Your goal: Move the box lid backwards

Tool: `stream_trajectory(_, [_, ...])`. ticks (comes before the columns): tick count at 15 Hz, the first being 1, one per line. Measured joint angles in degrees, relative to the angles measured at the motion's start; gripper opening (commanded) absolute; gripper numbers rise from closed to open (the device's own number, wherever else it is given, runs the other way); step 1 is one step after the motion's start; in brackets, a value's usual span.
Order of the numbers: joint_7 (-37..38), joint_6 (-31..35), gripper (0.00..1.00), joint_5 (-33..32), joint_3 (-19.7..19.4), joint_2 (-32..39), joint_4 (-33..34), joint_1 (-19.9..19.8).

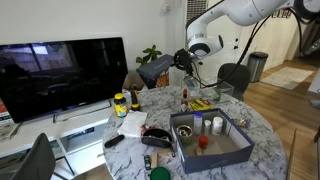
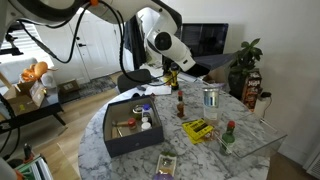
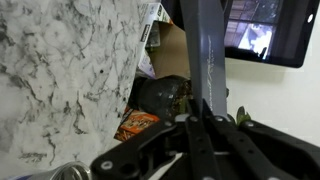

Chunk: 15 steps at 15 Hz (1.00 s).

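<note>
Two-fingered, pinching the box lid (image 1: 155, 68) at upper centre of the frame, with the end effector (image 1: 182, 60) pressing together on its right edge. Holding it tilted, clear above the worktop (image 1: 255, 120), long axis stretching leftward from the fingers. Keeping well apart from the open box (image 1: 210, 140) at lower right. Probably needing only a rearward carry.

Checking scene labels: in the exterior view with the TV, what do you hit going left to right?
TV → yellow-lid jar → lid → box
</note>
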Motion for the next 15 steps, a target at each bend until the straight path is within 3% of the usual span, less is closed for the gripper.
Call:
stream_trajectory(4, [2.8, 0.2, 0.01, -1.3, 0.0, 1.4, 1.4, -0.4])
stream_trajectory(6, [7.8, 0.4, 0.01, -5.3, 0.4, 2.0, 1.3, -0.7])
stream_trajectory(11, [28.6, -0.5, 0.01, -26.0, -0.4, 5.0, -0.5, -0.9])
stream_trajectory(15, [45.8, -10.4, 0.01, -43.1, -5.5, 7.2, -1.2, -0.2])
